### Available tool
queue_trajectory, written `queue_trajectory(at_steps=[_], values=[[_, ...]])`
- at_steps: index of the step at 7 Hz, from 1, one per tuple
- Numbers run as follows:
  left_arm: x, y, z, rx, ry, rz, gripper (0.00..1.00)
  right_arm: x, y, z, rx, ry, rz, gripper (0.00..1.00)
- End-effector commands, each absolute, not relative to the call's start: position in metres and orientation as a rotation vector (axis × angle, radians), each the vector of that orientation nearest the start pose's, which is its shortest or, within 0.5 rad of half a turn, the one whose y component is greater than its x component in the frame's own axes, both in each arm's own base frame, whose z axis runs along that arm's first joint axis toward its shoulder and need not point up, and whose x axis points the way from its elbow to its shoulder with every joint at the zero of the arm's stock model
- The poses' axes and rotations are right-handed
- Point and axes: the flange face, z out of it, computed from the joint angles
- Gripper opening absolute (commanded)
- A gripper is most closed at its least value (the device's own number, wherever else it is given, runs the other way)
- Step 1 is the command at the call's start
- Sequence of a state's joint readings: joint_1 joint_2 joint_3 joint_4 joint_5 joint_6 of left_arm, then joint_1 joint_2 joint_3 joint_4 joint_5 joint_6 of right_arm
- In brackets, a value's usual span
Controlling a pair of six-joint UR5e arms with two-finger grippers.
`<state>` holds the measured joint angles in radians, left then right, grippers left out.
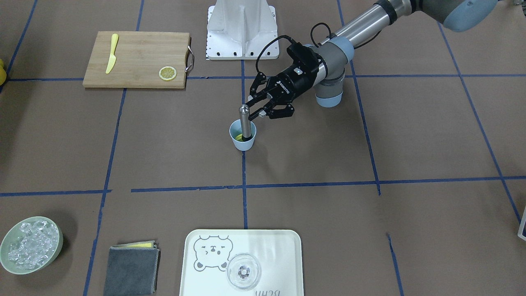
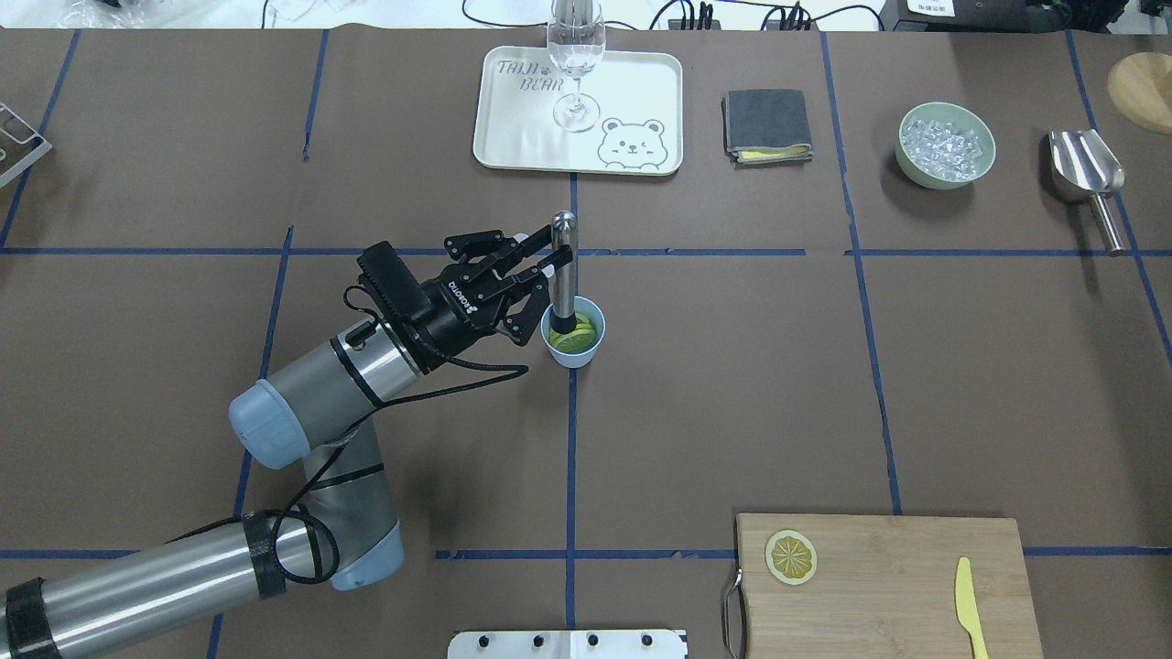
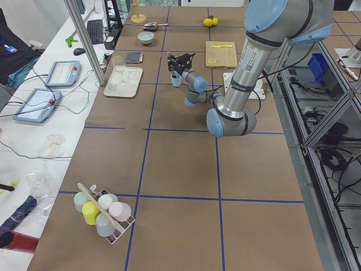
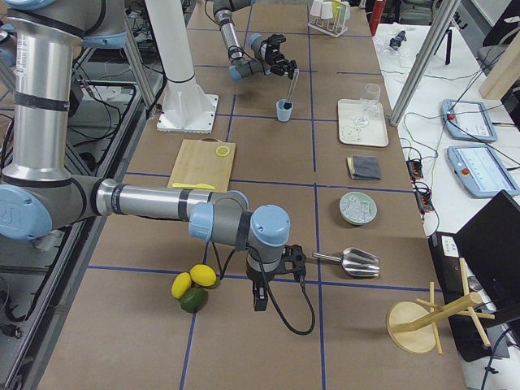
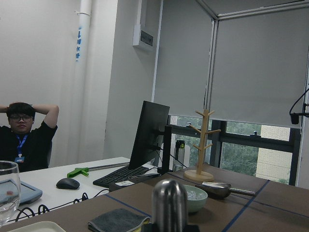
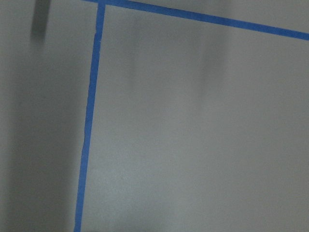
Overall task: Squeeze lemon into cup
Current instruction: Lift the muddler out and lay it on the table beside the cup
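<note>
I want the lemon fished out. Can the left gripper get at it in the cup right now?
Probably not. The left gripper is shut on the metal muddler, which stands in the cup on the lemon and fills much of the mouth; it would have to put that aside first.

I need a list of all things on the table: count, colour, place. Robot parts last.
cup: one, light blue, table centre
lemon: count unclear, yellow, inside the cup
muddler: one, metal, upright in the cup
cutting board: one, wooden, robot's right
lemon slice: one, yellow, on the cutting board
knife: one, yellow, on the cutting board
tray: one, cream, far side
glass: one, clear, on the tray
cloth: one, grey, beside the tray
bowl: one, pale green, holds ice, beside the cloth
scoop: one, metal, beside the bowl
whole citrus: three, two yellow, one green, right end
cup rack: one, pastel cups, left end
left gripper: one, black, shut on the muddler
right gripper: one, black, right end
</note>
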<state>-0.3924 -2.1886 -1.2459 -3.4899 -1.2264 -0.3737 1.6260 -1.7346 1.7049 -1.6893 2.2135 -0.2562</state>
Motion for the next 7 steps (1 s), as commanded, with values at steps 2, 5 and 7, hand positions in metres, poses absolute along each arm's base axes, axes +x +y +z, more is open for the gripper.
queue_trajectory(at_steps=[2,5,7], values=[[0.529,-0.391,0.258,1.671,1.396,0.084,0.00,0.096,-0.406,0.688,-0.043,-0.657,-0.144,1.00],[0.516,-0.387,0.245,1.691,1.430,0.067,0.00,0.096,-0.408,0.686,-0.040,-0.656,-0.145,1.00],[0.513,-0.387,0.229,1.673,1.403,0.081,0.21,0.096,-0.408,0.686,-0.040,-0.656,-0.145,1.00]])
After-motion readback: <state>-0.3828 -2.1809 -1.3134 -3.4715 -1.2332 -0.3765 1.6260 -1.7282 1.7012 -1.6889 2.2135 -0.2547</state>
